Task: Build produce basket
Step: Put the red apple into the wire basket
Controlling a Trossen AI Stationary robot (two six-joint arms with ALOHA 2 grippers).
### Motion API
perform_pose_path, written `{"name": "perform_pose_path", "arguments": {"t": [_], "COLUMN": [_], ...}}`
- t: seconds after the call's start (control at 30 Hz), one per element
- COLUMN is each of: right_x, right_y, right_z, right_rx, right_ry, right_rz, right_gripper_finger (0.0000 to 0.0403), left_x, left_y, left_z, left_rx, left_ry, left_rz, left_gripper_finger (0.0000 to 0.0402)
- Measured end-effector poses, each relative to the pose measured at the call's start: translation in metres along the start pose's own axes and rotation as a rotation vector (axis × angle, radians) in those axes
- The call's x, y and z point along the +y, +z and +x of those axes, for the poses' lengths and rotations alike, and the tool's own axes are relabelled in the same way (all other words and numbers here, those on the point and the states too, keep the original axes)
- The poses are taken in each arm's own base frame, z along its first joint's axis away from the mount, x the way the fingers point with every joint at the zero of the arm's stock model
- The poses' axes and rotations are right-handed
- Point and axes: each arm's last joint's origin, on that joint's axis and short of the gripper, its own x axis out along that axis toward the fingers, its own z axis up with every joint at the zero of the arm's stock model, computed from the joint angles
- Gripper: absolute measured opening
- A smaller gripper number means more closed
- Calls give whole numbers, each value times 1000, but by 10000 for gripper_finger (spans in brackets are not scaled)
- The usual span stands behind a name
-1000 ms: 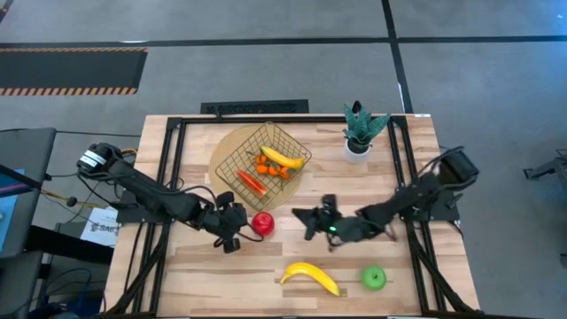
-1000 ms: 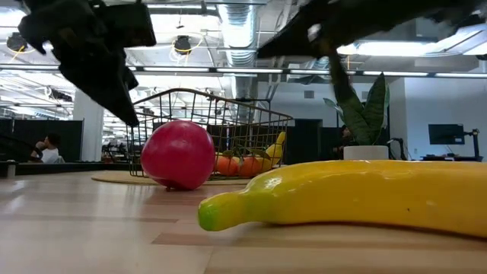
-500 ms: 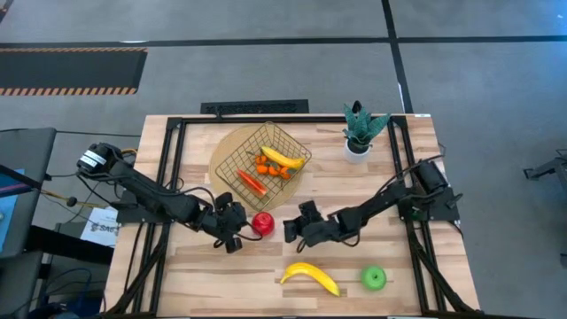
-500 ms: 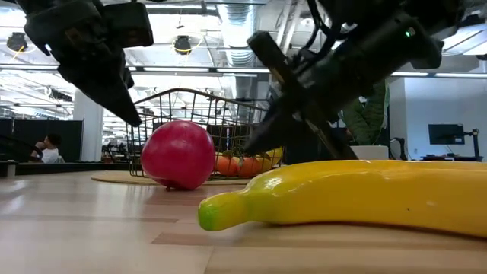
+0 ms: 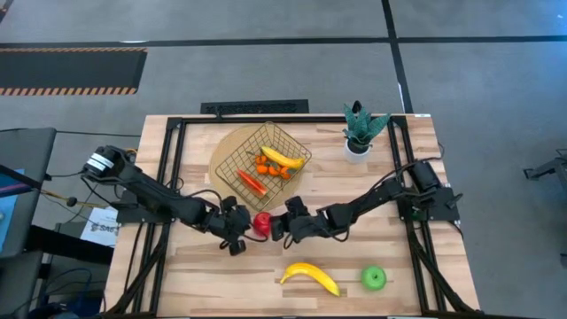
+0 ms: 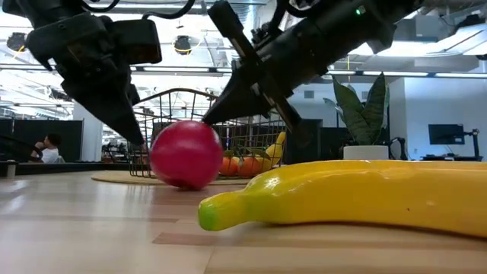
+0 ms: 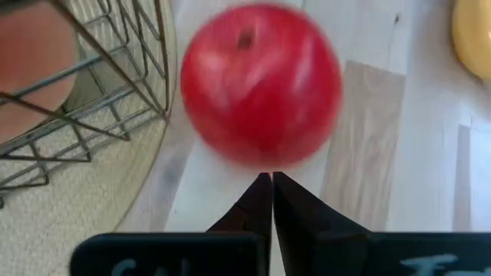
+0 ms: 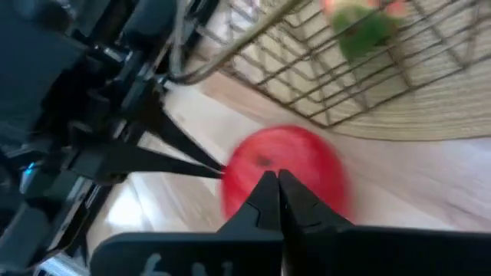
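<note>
Round glossy red apple (image 5: 262, 223) on wooden desk (image 5: 195, 283), beside dark-gold wire-mesh basket (image 5: 232, 161). Left tool (image 5: 245, 232), right tool (image 5: 275, 227) pinched closed, empty, flanking apple.

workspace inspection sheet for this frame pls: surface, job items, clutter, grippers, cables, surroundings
Surface: wooden table, round tan mat under basket.
Job's things: basket holds banana, carrot, orange pieces; red apple, banana, green apple on table.
Clutter: potted plant.
Grippers: left gripper and right gripper shut, flanking red apple.
Cables: along left arm.
Surroundings: person seated far off.
</note>
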Motion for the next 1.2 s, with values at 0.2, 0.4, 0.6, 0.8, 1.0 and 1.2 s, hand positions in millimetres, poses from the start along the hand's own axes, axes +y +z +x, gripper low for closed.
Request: {"name": "perform_pose_path", "arguments": {"t": [0.2,0.4,0.6,0.8,1.0,1.2], "right_x": [-3,-11,-14,-12,-10,-6], "right_y": [-3,-16,-18,-17,-15,-11], "right_z": [0,-5,-9,-9,-8,-7], "right_rx": [57,150,199,193,149,86], "right_ry": [-17,-96,-135,-121,-107,-74], "right_rz": [-16,-42,-48,-41,-30,-2], "right_gripper_finger": [0,0,0,0,0,0], "left_x": [-2,-2,-2,-3,-4,-5], "left_y": [2,2,2,3,6,7], "left_z": [1,1,1,1,1,1], "left_rx": [-20,-12,-6,-21,-52,-60], "left_ry": [-18,-20,-24,-37,-45,-54], "left_rz": [5,8,8,-2,-15,-19], "left_gripper_finger": [0,0,0,0,0,0]}}
